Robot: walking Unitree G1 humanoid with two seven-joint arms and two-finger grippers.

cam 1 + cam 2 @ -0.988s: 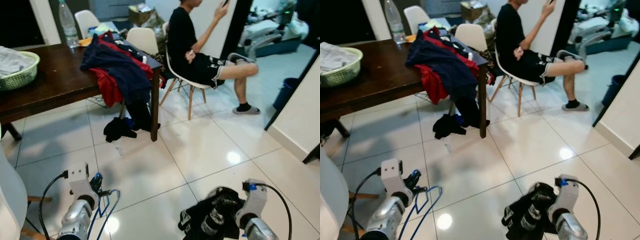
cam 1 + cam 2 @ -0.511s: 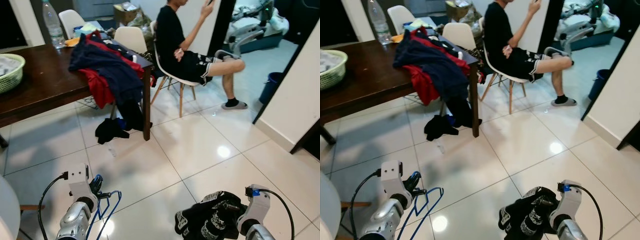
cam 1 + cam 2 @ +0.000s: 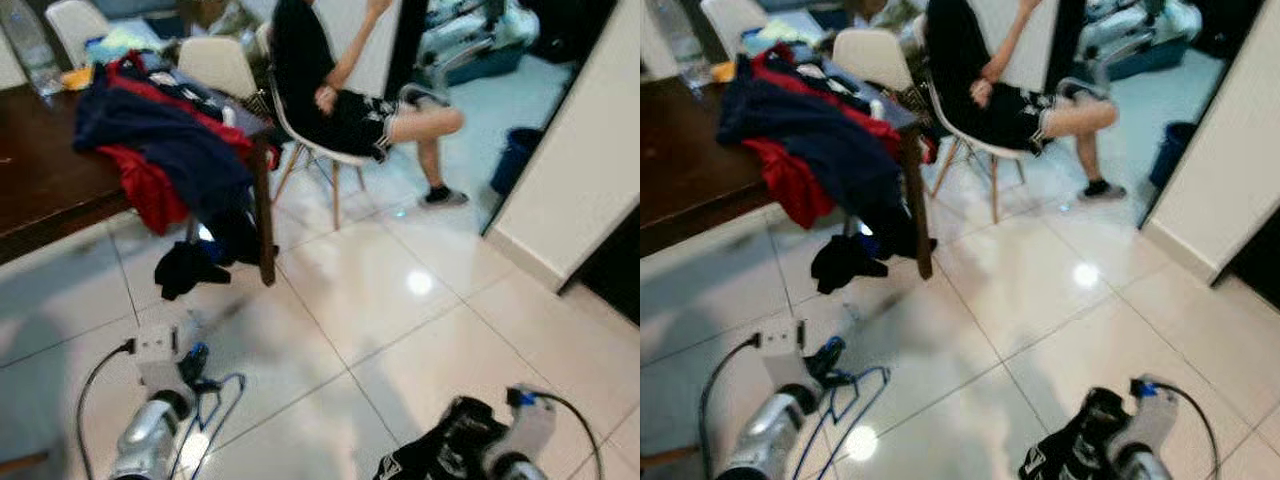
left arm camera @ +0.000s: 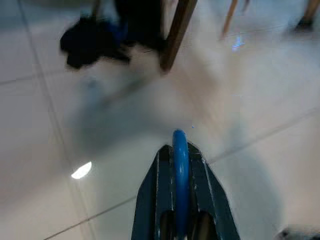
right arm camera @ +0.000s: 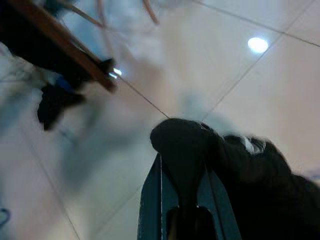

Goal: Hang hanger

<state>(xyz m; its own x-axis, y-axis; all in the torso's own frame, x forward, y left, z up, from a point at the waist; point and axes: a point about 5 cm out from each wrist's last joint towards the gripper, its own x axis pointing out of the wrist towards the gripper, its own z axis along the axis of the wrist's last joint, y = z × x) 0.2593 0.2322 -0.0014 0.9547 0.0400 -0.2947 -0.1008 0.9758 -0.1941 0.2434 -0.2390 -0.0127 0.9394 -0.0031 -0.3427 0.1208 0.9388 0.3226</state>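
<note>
Hanger (image 4: 180,170), blue, pinched between left gripper (image 4: 181,165) fingers; right gripper (image 5: 182,187) clamped on black garment (image 5: 240,170).

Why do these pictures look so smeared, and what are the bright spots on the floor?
Both eye views are motion-blurred throughout. The bright spots are lamp glare on the glossy floor tiles. In the left wrist view the blue hanger is sharp, the floor behind smeared. In the right wrist view the black garment is soft-edged.
</note>
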